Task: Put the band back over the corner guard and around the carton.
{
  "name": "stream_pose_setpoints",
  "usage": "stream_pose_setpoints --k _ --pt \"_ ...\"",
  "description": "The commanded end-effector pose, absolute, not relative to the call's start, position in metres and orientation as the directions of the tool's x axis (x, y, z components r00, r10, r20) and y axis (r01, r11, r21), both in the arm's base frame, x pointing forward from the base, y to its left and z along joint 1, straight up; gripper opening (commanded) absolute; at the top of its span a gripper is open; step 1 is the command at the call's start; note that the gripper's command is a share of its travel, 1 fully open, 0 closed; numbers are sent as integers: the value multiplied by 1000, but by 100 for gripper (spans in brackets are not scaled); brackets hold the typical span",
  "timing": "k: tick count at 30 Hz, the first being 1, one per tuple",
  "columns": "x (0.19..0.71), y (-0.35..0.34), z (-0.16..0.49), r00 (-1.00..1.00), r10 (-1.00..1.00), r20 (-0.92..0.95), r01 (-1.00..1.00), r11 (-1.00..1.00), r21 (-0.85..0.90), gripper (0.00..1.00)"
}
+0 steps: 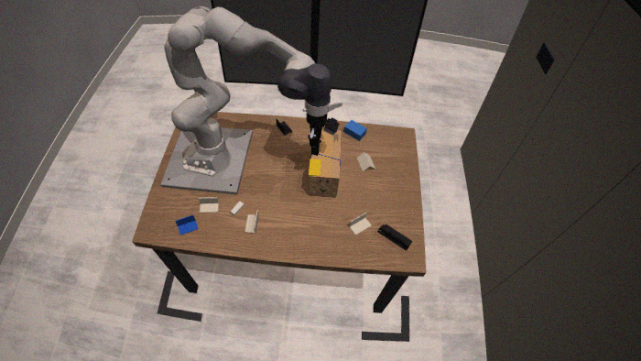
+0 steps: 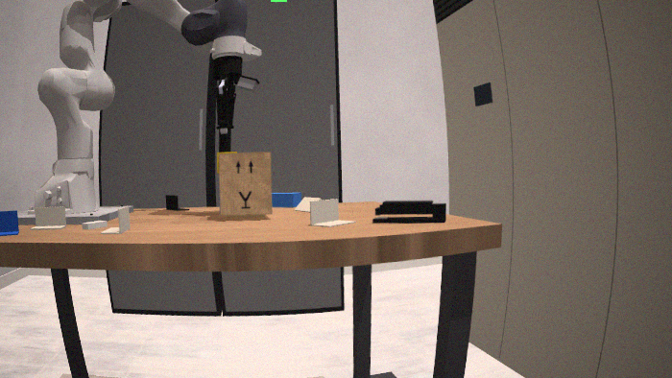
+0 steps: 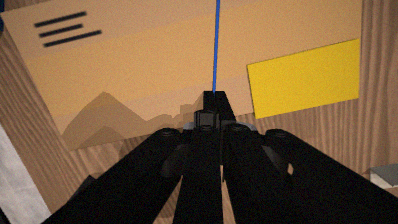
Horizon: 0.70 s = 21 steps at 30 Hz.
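Note:
A brown carton (image 1: 325, 169) stands upright on the wooden table; it also shows in the exterior view (image 2: 245, 183) and the wrist view (image 3: 150, 65). A yellow corner guard (image 1: 315, 167) sits on its top near corner, also in the wrist view (image 3: 304, 77). A thin blue band (image 3: 216, 45) runs across the carton's top and ends at my fingertips. My gripper (image 3: 213, 106) (image 1: 315, 151) points down at the carton's top edge next to the guard, with its fingers shut together on the band.
A blue block (image 1: 355, 129), a black block and a black bracket (image 1: 284, 126) lie behind the carton. Beige angle pieces (image 1: 365, 161) (image 1: 359, 224) (image 1: 251, 223), a black bar (image 1: 394, 236) and a blue piece (image 1: 187, 224) lie around.

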<state>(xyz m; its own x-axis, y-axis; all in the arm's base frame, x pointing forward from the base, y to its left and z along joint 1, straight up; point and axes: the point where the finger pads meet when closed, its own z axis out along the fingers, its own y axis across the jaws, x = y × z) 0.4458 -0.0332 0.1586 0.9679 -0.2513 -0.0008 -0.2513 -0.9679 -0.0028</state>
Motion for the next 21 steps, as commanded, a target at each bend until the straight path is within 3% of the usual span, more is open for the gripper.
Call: stream_pose_setpoints --k 1,21 --pt "446 -34 157 967 -254 -1 -254 -967 -1 10" --pt "446 -34 166 967 -254 -1 -254 -967 -1 10"
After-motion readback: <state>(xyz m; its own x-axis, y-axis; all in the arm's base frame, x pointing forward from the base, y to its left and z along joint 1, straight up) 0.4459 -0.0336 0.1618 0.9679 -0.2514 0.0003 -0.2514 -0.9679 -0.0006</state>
